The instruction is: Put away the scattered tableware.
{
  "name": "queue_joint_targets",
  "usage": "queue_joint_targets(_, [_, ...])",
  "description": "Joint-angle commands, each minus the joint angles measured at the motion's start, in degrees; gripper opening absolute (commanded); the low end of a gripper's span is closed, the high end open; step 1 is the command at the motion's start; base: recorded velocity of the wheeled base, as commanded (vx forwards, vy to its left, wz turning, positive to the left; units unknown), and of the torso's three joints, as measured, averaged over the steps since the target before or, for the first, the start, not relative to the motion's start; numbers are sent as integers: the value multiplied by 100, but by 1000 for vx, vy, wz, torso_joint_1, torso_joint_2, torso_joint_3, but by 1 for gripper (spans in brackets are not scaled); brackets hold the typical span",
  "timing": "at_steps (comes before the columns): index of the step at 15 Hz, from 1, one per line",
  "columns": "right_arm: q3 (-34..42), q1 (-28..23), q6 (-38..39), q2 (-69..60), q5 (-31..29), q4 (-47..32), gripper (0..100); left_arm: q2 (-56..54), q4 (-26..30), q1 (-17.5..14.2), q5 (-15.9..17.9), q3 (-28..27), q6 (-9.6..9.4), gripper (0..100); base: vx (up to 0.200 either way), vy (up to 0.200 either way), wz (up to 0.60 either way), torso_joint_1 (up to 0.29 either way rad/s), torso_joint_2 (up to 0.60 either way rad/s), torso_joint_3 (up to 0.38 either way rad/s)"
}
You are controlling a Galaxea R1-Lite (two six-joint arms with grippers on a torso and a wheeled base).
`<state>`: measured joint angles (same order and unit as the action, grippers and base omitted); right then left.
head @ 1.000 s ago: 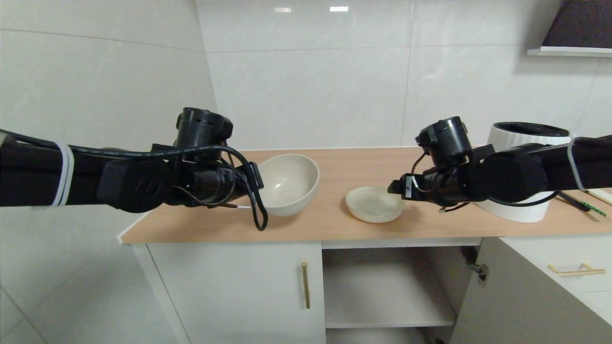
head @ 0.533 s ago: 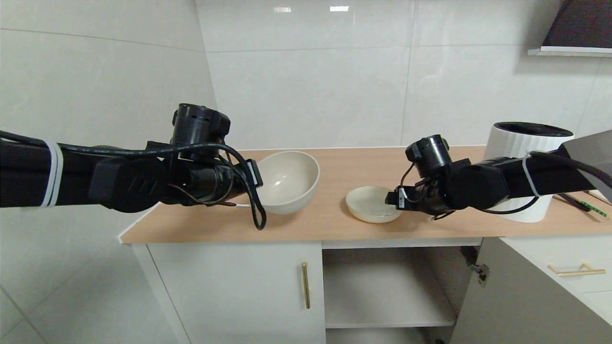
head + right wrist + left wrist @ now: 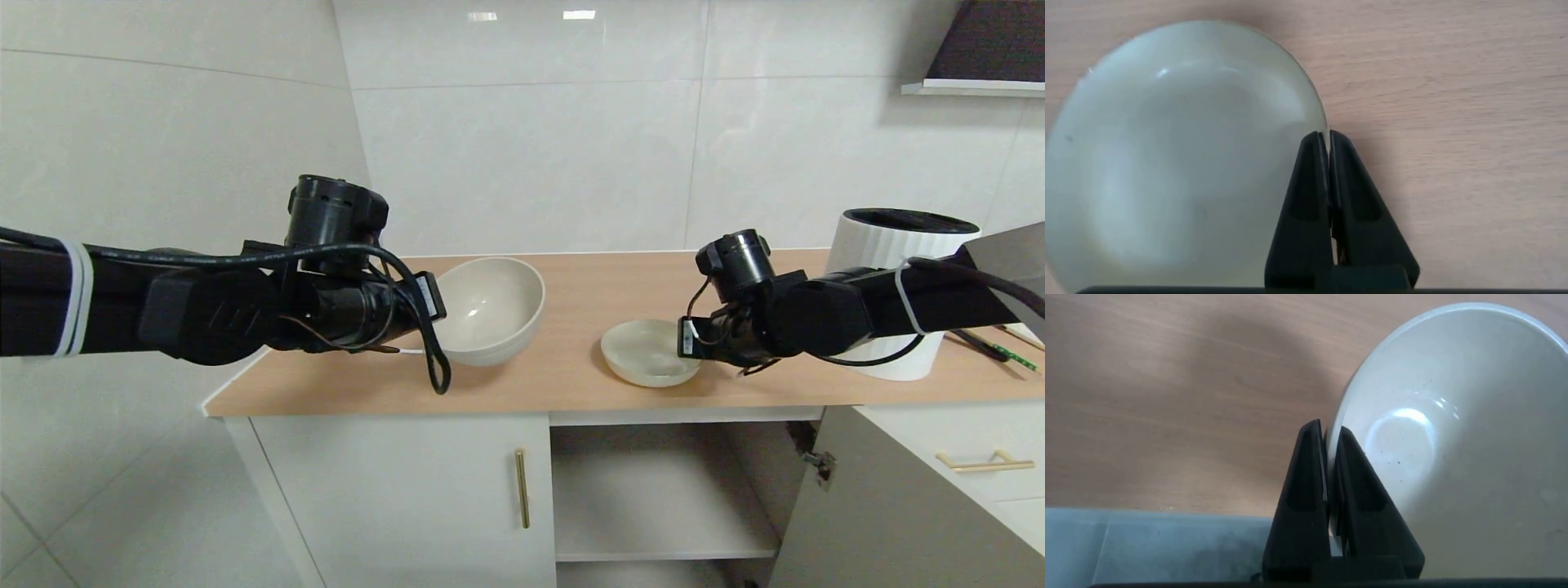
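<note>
Deep cream bowl [image 3: 492, 313], glossy inside, is on the left part of the wooden countertop [image 3: 620, 282], tilted with its mouth toward the left gripper [image 3: 1327, 429], whose jaws are pinched on its rim. Shallow pale dish [image 3: 649, 353], faintly translucent, is right of the bowl near the front edge. The right gripper [image 3: 1328, 137] is clamped on its rim.

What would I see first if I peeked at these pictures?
Two grippers hang over a wooden counter, each pinching a piece of tableware by its rim. The left gripper grips the big bowl, which is tipped up on its side, and the right gripper grips the small dish to the bowl's right. Below the counter, a cupboard stands open.
</note>
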<state>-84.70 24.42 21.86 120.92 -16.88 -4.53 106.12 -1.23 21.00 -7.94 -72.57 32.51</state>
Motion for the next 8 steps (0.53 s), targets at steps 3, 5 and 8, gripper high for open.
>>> queue_joint_targets(3, [279,-42,222,-833,563,-258,0,-540,-9,0,126,331,-8,0,0,0,0,0,0,0])
queue_joint_targets(5, [569,-42,319,-1448,1029,-522,0,-918,-18,35,460,709,-8,0,0,0,0,0,0,0])
queue_joint_targets(8, [1043,-34,328,-2231,1653,-803,0,-1401,-18,70,934,1131,-26,0,0,0,0,0,0,0])
